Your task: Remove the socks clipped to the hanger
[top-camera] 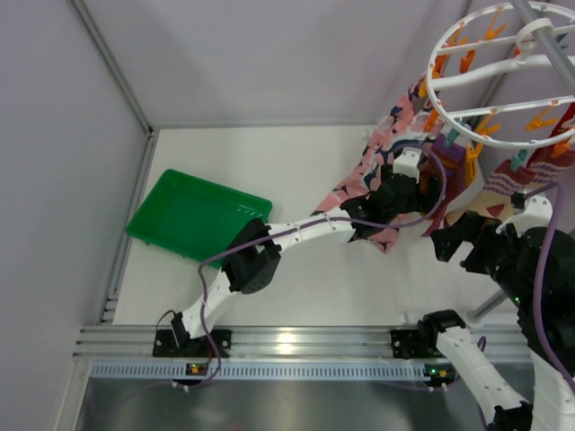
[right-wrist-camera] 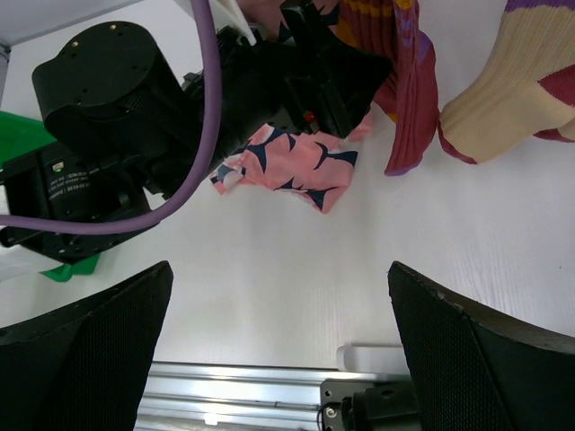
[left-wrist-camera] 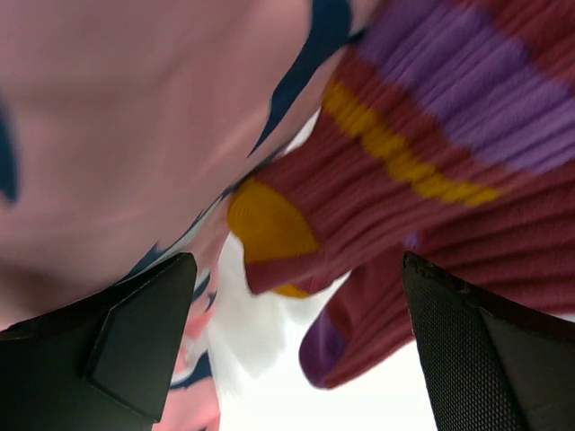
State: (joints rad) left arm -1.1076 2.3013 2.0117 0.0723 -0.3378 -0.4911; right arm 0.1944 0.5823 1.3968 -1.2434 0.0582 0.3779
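Observation:
The round white hanger [top-camera: 490, 67] with orange and teal pegs hangs at the top right. Socks dangle from it: a maroon one with purple and yellow bands [left-wrist-camera: 431, 206] [right-wrist-camera: 409, 99], a tan one [right-wrist-camera: 503, 108] [top-camera: 476, 202] and a red one [top-camera: 550, 162]. My left gripper [left-wrist-camera: 296, 350] [top-camera: 415, 180] is open, raised just under the maroon sock's toe, with the pink printed cloth [left-wrist-camera: 117, 135] at its left finger. Nothing is pinched. My right gripper [right-wrist-camera: 278, 350] [top-camera: 454, 238] is open and empty over the white table, higher and to the right of the left one.
A green tray [top-camera: 193, 215] lies on the table at the left. The pink cloth [top-camera: 377, 162] hangs down to the tabletop beside the left arm [right-wrist-camera: 117, 135]. A grey frame pole [top-camera: 544, 40] crosses above the hanger. The aluminium rail [top-camera: 287, 346] runs along the near edge.

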